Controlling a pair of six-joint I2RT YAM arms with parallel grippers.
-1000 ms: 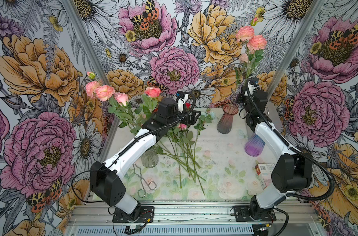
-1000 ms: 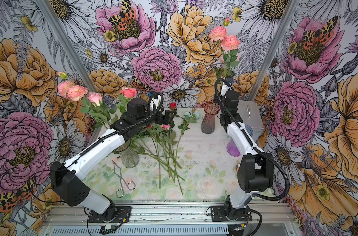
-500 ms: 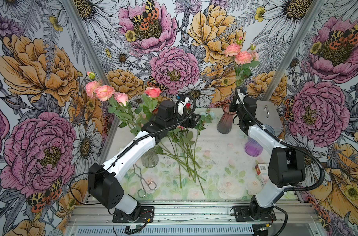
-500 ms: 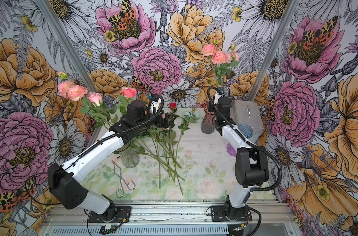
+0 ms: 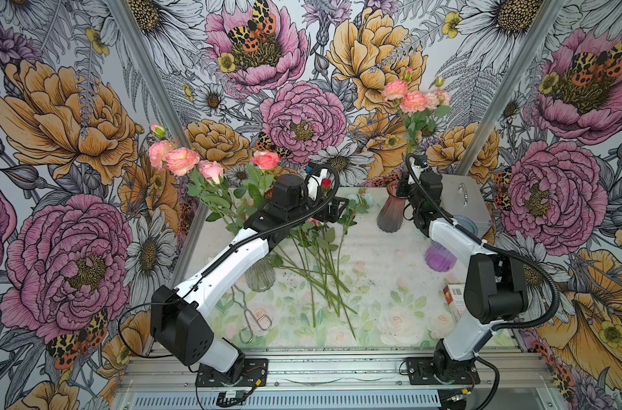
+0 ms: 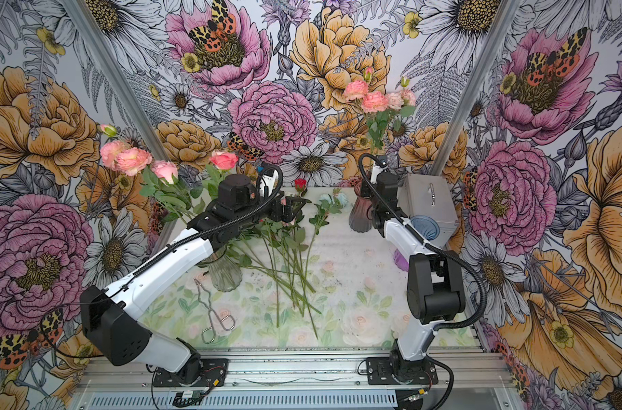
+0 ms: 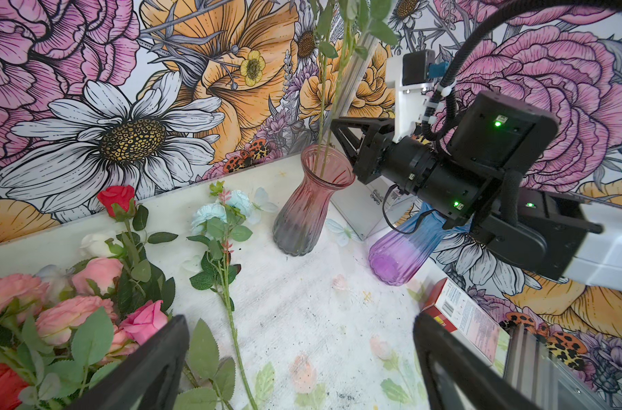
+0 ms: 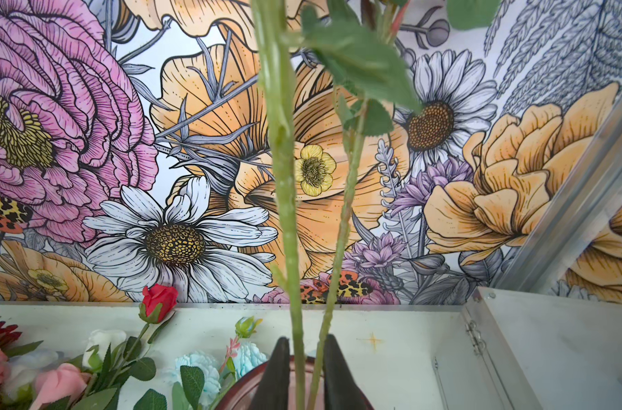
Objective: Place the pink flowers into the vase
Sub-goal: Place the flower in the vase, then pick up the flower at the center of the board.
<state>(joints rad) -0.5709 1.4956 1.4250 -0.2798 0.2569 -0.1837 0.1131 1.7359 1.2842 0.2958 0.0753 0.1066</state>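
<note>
Pink flowers (image 5: 413, 102), now lower, in one vase (image 5: 389, 217) (of three)

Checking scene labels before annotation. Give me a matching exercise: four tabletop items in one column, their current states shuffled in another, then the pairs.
1. pink-to-grey ribbed glass vase
2. purple-and-blue ribbed glass vase
3. clear glass vase
4. metal scissor-handled tongs

a. lying flat on the table
b. upright, two green stems in its mouth
c. tipped over
d. upright, holding several pink flowers

Pairs: 1-b, 2-c, 3-d, 4-a
</note>
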